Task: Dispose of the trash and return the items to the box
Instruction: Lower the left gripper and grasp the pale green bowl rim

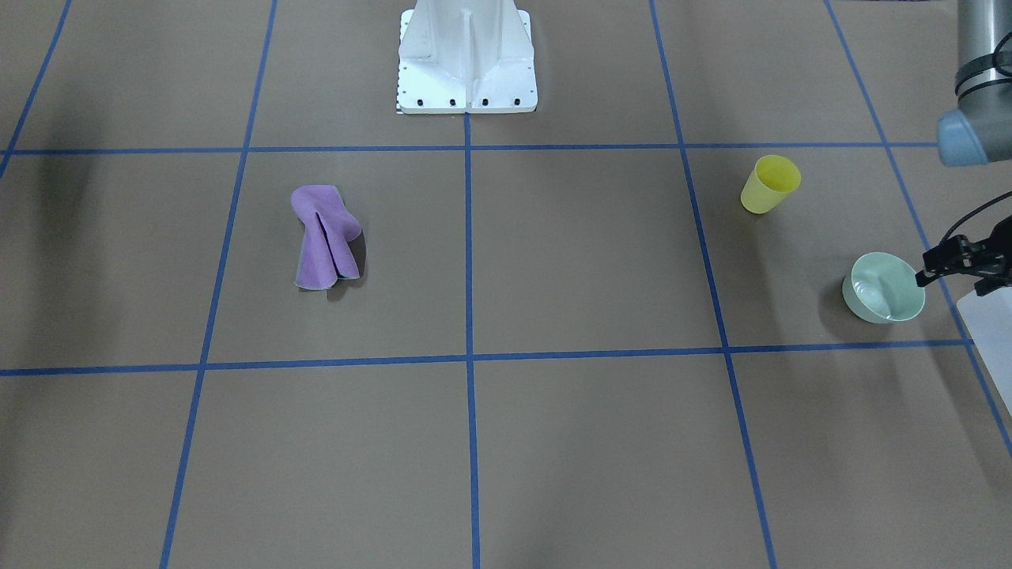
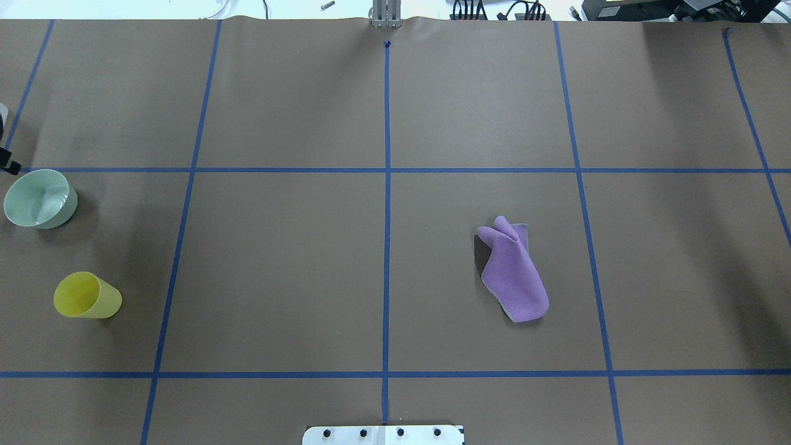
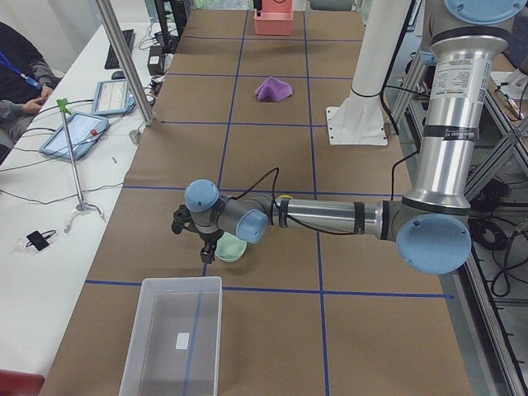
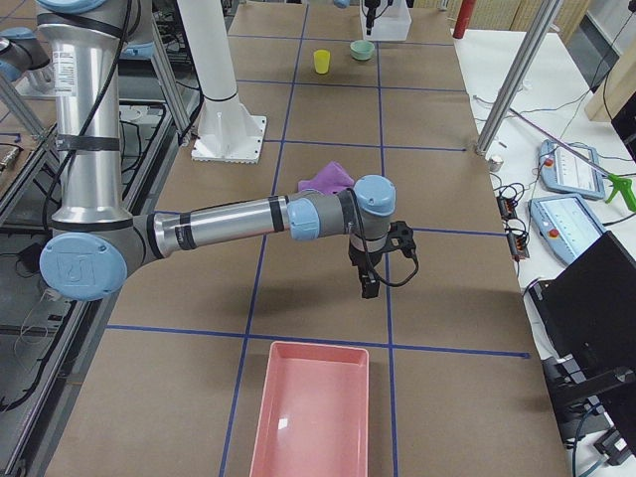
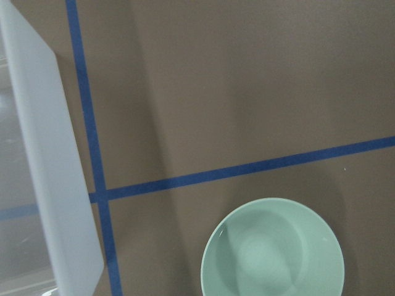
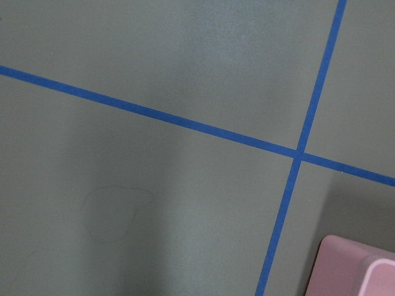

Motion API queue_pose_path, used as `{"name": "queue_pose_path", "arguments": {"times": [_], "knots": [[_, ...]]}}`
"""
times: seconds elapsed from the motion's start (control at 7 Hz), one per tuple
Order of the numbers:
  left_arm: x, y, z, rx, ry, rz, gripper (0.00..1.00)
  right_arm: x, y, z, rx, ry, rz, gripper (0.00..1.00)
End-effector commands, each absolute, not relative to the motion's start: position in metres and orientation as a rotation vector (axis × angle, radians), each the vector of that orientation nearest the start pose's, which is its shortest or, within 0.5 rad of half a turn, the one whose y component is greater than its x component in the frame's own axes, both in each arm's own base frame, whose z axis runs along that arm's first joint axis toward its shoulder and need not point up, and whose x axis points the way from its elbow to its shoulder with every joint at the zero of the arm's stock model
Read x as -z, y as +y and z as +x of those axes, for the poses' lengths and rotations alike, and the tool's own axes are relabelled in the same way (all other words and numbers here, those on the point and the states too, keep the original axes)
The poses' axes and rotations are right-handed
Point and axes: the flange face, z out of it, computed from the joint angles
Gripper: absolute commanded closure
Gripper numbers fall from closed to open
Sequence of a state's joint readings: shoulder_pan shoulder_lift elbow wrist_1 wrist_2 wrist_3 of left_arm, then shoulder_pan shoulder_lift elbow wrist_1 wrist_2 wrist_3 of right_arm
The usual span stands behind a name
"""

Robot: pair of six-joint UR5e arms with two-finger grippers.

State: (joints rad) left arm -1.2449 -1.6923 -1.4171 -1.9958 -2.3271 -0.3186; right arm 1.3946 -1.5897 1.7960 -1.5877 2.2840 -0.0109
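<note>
A pale green bowl (image 1: 884, 288) stands empty near the table's left end; it also shows in the left wrist view (image 5: 271, 246). My left gripper (image 1: 953, 283) hovers just beside the bowl's rim, between the bowl and the translucent whitish box (image 3: 169, 338), and its fingers look spread apart and empty. The box's rim shows in the left wrist view (image 5: 43, 154). A yellow cup (image 1: 769, 183) stands upright near the bowl. A crumpled purple cloth (image 2: 514, 272) lies on the robot's right half. My right gripper (image 4: 368, 283) hangs over bare table beyond the cloth; I cannot tell whether it is open or shut.
A pink tray (image 4: 313, 417) sits at the table's right end, with its corner in the right wrist view (image 6: 358, 271). The robot's white base (image 1: 466, 55) stands at mid-table. Blue tape lines grid the brown paper. Operators' tablets lie on a side bench (image 3: 74, 132).
</note>
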Motion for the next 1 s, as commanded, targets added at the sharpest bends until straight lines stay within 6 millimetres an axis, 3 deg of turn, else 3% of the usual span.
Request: {"name": "queue_pose_path", "arguments": {"times": [0.0,0.29,0.43,0.57,0.71,0.86], "knots": [[-0.640,-0.561,0.161,-0.200,0.799,0.100,0.10,-0.564,-0.493,-0.019,0.247,-0.724,0.120,0.00],[-0.677,-0.557,0.166,-0.222,0.802,0.116,0.15,-0.564,-0.492,-0.021,0.249,-0.724,0.117,0.00],[-0.675,-0.559,0.167,-0.222,0.804,0.120,0.26,-0.564,-0.493,-0.021,0.250,-0.724,0.118,0.00],[-0.674,-0.560,0.167,-0.225,0.806,0.123,0.77,-0.564,-0.493,-0.021,0.250,-0.724,0.118,0.00],[-0.666,-0.560,0.168,-0.234,0.822,0.134,1.00,-0.564,-0.493,-0.021,0.250,-0.723,0.119,0.00],[-0.656,-0.561,0.168,-0.236,0.827,0.145,1.00,-0.564,-0.493,-0.021,0.250,-0.723,0.117,0.00]]}}
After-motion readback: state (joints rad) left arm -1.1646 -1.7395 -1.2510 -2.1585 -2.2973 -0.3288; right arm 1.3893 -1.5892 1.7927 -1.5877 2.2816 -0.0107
